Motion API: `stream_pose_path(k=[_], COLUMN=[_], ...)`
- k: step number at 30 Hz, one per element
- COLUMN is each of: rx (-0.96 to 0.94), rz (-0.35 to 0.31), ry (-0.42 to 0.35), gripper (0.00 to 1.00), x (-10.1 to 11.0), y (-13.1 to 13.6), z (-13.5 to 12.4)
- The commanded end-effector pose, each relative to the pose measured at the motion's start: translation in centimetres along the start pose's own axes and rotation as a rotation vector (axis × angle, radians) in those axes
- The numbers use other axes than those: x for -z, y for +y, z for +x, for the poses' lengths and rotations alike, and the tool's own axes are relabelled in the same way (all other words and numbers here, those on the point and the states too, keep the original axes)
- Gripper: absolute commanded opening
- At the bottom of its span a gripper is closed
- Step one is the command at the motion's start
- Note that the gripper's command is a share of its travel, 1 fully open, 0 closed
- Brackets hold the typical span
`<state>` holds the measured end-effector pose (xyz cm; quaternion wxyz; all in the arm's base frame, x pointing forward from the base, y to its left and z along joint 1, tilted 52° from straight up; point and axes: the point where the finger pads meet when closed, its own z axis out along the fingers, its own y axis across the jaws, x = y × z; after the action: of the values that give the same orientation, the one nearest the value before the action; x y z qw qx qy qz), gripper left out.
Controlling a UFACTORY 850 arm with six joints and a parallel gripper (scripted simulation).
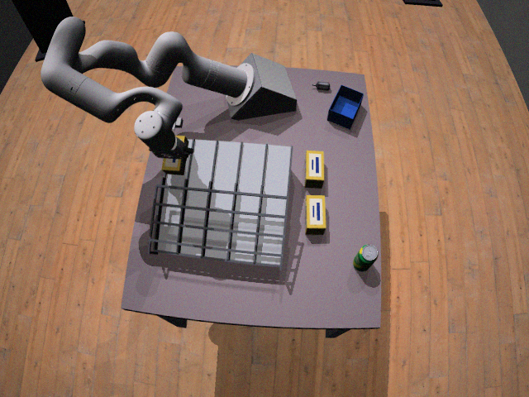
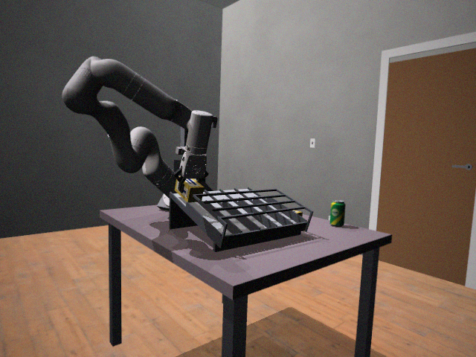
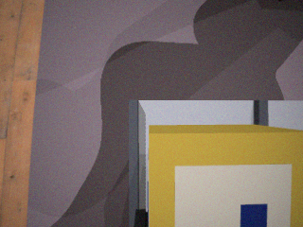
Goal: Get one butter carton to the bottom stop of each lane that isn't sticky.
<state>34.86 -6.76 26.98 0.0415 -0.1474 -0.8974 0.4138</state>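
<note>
The sloped shelf (image 1: 221, 200) has five lanes under a dark bar grid, with the stop at its low near end. My gripper (image 1: 173, 155) is shut on a yellow butter carton (image 1: 173, 162) with a white and blue label, at the top of the leftmost lane. The same carton shows under the fingers in the side view (image 2: 188, 188) and fills the lower right of the wrist view (image 3: 222, 175). I cannot tell whether it rests on the lane. Two more butter cartons (image 1: 315, 168) (image 1: 316, 213) lie on the table right of the shelf.
A green can (image 1: 365, 256) stands near the table's right front edge. A blue bin (image 1: 345, 106) and a small dark object (image 1: 322, 85) sit at the back right. The arm's grey base block (image 1: 262, 87) is behind the shelf.
</note>
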Motion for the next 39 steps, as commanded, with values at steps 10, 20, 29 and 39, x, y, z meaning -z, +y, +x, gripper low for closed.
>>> stream_pose_path(k=[10, 20, 29, 39], rx=[0.0, 0.0, 0.0, 0.0], rz=[-0.001, -0.001, -0.001, -0.001], ry=[-0.001, -0.001, -0.001, -0.001], gripper=[0.0, 0.0, 0.0, 0.0], x=[-0.21, -0.43, -0.43, -0.69], y=[-0.07, -0.05, -0.05, -0.02], z=[-0.08, -0.04, -0.04, -0.04])
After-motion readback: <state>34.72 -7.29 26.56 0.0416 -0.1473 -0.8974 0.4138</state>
